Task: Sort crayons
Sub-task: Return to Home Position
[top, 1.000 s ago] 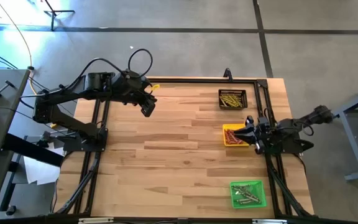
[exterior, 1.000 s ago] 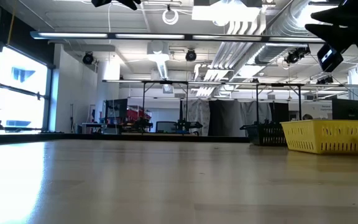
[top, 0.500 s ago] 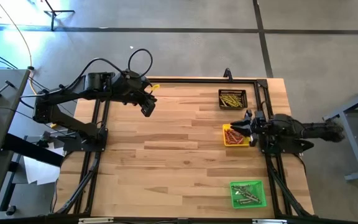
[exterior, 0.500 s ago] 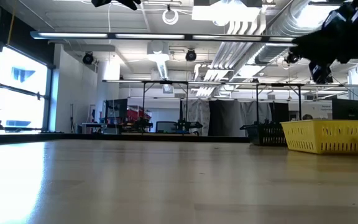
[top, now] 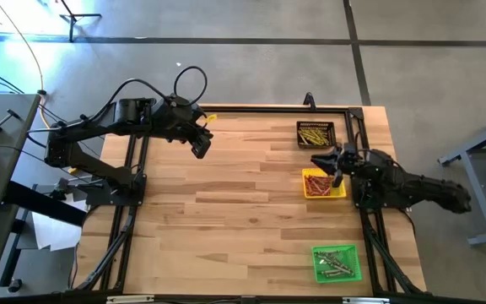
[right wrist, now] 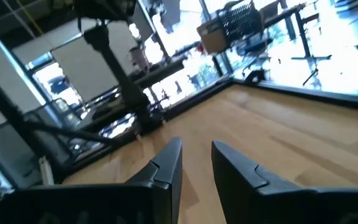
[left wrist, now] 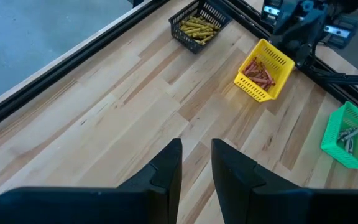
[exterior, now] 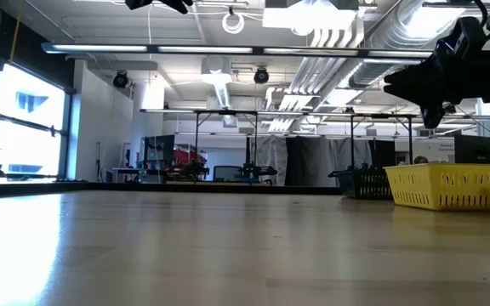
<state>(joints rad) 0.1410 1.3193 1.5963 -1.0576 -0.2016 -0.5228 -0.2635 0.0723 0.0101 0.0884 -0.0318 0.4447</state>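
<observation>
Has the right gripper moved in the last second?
Yes. In the high view the right gripper has shifted from the yellow tray's right rim toward the black tray.

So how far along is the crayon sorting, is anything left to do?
Looks done: yellow crayons in the black tray, red crayons in the yellow tray, grey crayons in the green tray, none loose on the table. In hand: nothing; the right gripper hangs near the yellow tray, fingers empty, the left gripper waits far left. Left: probably just parking both.
</observation>
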